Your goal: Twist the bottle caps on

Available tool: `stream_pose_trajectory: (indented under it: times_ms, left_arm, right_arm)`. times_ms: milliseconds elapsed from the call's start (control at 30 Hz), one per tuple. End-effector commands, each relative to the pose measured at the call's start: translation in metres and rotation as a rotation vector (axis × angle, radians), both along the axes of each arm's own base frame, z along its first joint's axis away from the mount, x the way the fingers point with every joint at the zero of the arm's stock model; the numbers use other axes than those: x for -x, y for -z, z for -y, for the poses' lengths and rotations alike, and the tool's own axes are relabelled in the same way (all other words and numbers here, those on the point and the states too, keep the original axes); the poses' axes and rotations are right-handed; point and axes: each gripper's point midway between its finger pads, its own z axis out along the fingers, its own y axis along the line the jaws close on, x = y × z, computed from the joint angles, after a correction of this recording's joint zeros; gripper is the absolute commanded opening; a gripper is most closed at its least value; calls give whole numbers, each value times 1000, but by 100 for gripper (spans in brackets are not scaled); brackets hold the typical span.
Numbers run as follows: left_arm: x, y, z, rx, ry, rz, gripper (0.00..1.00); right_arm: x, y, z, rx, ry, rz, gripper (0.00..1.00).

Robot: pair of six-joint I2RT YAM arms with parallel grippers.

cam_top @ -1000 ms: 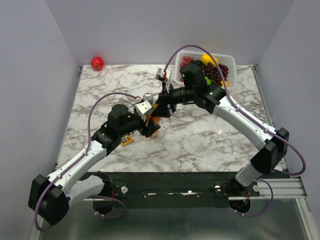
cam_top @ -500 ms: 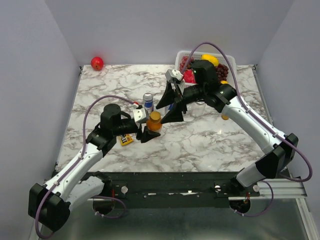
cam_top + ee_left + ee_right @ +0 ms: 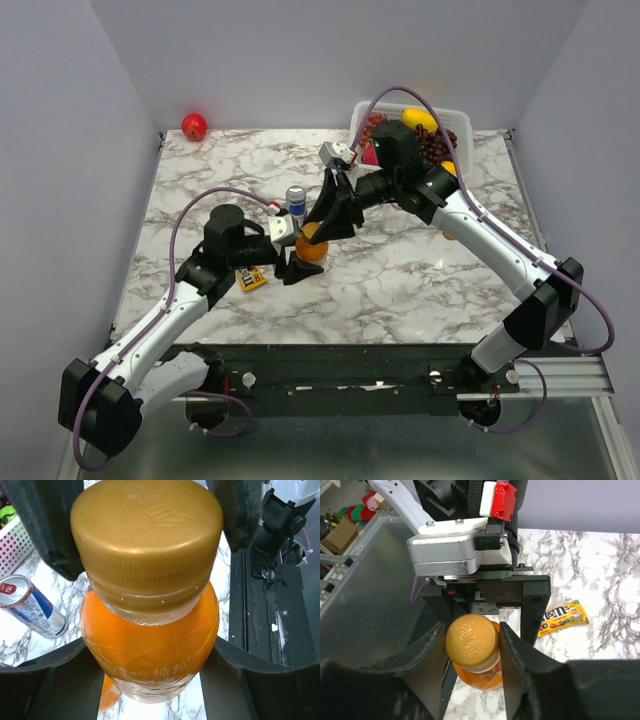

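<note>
So, the marble table (image 3: 420, 285) had a white basket (image 3: 456, 111) of fruit at the back-rt corner. L gripper (image 3: 297, 262) had its jaws clamped on the belly of the orange bottle (image 3: 150, 650), upright near the table's middle. R gripper (image 3: 472, 640) sat above, jaws squeezed on the gold cap (image 3: 147, 530) atop it. A blue can (image 3: 30, 607) stood just behind & a yellow candy pack (image 3: 562, 617) lay nearby.
</note>
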Motion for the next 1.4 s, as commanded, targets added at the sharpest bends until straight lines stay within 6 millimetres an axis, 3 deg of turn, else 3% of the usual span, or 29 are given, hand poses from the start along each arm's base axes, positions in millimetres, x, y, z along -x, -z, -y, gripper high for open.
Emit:
stream_pose_trajectory:
  times_ms: [0,133,200,333,633,733,767,900,1033,1067,1200,1367]
  left_arm:
    - [-7,-26,4,56,-8,38,0]
    - [-17,-37,5,117,-98,14,0]
    - [-33,-44,1,138,-210,32,0]
    - [-49,-53,0,148,-360,34,0]
    - [-44,-41,0,90,-351,59,0]
    - [-38,-31,-2,39,-313,84,52]
    - [-35,-25,-6,14,-322,74,97]
    - [-39,-3,-29,-93,-401,107,99]
    - [-43,5,-49,-146,-488,133,99]
    - [-45,5,-54,-149,-511,132,99]
    - [-58,8,-66,-155,-592,90,99]
    - [-73,18,-78,-181,-640,20,99]
  right_arm:
    - [-13,3,-8,4,87,74,39]
    - [-20,15,-7,35,165,91,28]
    - [-23,17,-6,50,221,93,24]
    - [-25,24,-8,60,272,92,21]
    - [-27,27,-8,69,301,81,20]
    - [-34,24,0,79,333,82,19]
    - [-37,20,5,78,342,88,18]
    - [-63,26,43,111,426,115,17]
    - [-78,54,73,151,466,154,17]
    - [-79,72,79,174,455,168,17]
    - [-95,115,101,203,488,147,17]
    - [-115,137,108,155,507,178,17]
